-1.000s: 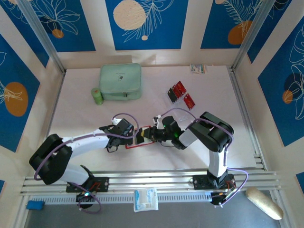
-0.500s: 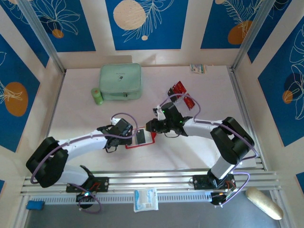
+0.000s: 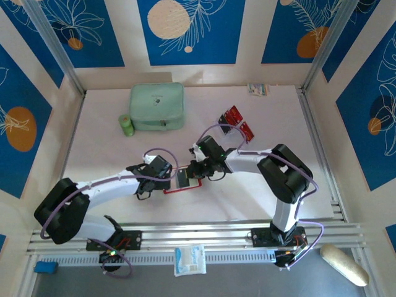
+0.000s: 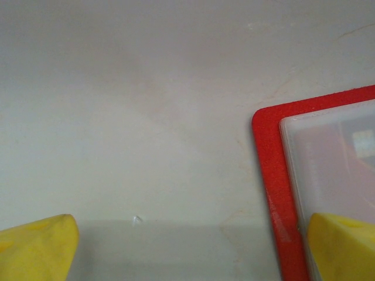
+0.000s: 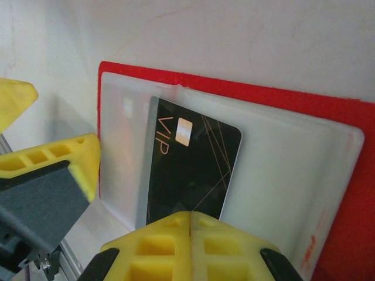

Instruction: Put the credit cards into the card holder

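The card holder lies open and flat on the table, red with pale clear sleeves. A black credit card marked VIP lies face up in the holder's sleeve. My right gripper is shut, and its joined tips pinch the near end of that card. My left gripper is open and straddles the holder's red corner, one yellow finger over the sleeve. Red and black-and-red credit cards lie at the back right of the table.
A mint-green zip case and a small green cylinder stand at the back left. A small packet lies by the back wall. Metal rails run along the near edge.
My right gripper has closed its jaws and turned over the open holder. The right arm's elbow has swung back inward. The left arm has barely moved.
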Tool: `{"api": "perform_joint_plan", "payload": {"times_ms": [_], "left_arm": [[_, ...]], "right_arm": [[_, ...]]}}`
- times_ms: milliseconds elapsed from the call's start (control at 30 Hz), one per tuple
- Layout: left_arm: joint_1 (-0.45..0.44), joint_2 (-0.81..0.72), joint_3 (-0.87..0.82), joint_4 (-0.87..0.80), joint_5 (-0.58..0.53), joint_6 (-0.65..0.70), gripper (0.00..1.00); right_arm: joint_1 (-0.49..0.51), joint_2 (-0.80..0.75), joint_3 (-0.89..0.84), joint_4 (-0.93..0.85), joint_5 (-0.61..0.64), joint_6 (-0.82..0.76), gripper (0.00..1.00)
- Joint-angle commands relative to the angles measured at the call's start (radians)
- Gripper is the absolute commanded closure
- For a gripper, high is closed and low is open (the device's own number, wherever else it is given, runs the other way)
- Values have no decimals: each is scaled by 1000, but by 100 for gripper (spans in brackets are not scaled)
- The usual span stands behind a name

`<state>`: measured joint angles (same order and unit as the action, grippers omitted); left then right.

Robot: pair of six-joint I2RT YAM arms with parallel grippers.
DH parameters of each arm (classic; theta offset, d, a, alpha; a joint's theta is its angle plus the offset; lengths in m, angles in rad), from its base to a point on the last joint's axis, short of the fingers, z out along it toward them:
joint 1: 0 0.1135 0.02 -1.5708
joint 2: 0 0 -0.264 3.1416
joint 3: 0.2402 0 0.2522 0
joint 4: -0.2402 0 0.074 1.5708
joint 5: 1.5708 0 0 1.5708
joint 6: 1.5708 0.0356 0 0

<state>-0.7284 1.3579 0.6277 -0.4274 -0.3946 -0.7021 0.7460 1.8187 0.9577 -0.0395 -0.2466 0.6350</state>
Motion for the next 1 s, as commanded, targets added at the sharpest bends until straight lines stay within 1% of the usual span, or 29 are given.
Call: {"api": "perform_joint_plan", "payload": {"times_ms": [0,233,400,500,733,967], "left_arm": [[10,7,-10,-12,-20,-10,0],[10,3,-11,-7,-16,-12,0],[11,-20,6,-24,-18,-8,0],[14,-44,20,-39,-16,-7,0],[30,-82,7,-67,-17,-29,0],[57,-55,-26,-70,-15,-53,0]], "right_arm": [[19,32,50,-44,3,-29,95],[65,114,111,-73,1,-22,98],[92,142,144,-66,-12,-2,99],[95,133,167,-75,-15,-1,99],[71,44,166,-120,14,-22,99],[52,37,186,-208,79,-70,100]]}}
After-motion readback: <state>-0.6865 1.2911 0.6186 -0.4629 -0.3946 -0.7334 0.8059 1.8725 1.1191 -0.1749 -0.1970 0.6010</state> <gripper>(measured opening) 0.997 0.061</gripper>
